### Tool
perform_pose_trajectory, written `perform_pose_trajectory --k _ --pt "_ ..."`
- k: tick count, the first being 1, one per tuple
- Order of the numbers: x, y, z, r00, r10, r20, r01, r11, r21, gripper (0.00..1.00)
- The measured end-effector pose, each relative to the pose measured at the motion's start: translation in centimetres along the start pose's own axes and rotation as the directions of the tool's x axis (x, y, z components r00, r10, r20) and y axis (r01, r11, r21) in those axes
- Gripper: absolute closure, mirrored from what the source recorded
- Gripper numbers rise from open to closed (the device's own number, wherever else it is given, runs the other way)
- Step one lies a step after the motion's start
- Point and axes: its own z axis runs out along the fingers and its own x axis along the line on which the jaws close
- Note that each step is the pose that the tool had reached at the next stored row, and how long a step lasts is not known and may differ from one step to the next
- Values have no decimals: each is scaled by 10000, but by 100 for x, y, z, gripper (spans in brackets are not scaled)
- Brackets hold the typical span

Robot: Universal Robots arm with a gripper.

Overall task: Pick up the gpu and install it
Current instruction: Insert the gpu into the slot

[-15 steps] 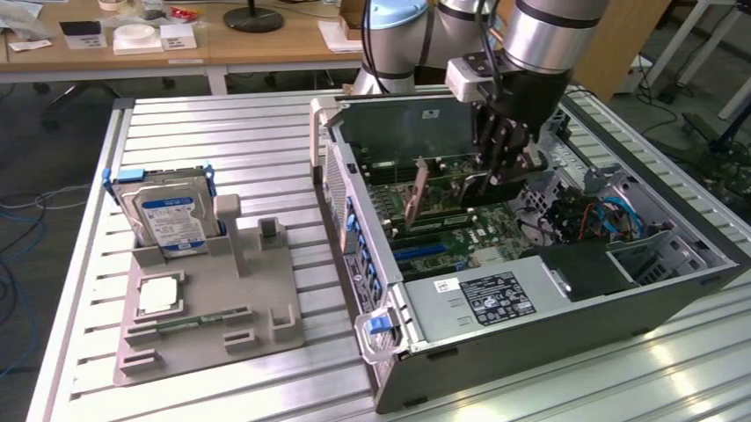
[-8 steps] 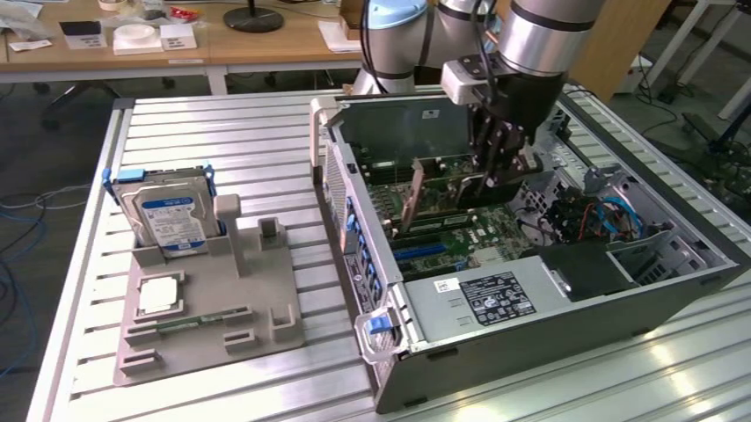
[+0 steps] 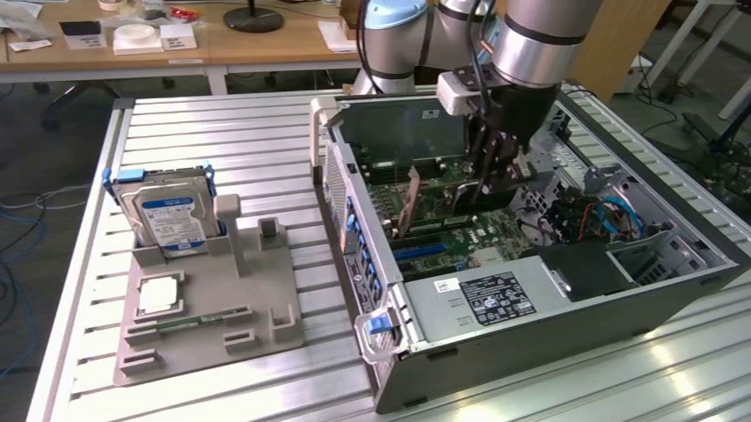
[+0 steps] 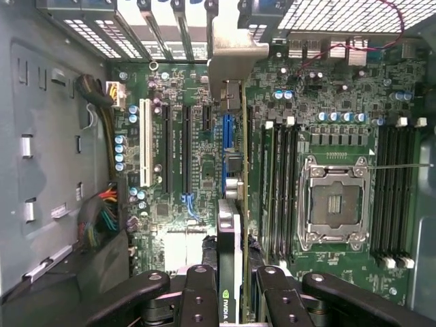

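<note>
The gpu (image 3: 452,195) stands on edge inside the open computer case (image 3: 657,290), just above the motherboard. My gripper (image 3: 491,176) reaches down into the case and is shut on the card's upper edge. In the wrist view the gpu (image 4: 229,235) is seen edge-on between the black fingers (image 4: 199,294) of my gripper (image 4: 235,296). Its pale metal bracket (image 4: 233,51) sits at the case's rear slot openings. The card runs in line with a blue expansion slot (image 4: 228,133); whether it is seated in the slot I cannot tell.
A grey fixture (image 3: 206,312) on the slatted table holds a silver hard drive (image 3: 171,218), a processor chip (image 3: 158,296) and a memory stick (image 3: 200,322). On the motherboard are the processor socket (image 4: 337,201), memory slots (image 4: 279,184), and cable bundles (image 4: 102,211) by the case wall.
</note>
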Motion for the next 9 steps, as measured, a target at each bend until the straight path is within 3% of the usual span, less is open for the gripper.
perform_pose_trajectory --k 9 --pt "2 24 91 10000 0 0 0 10000 0 73"
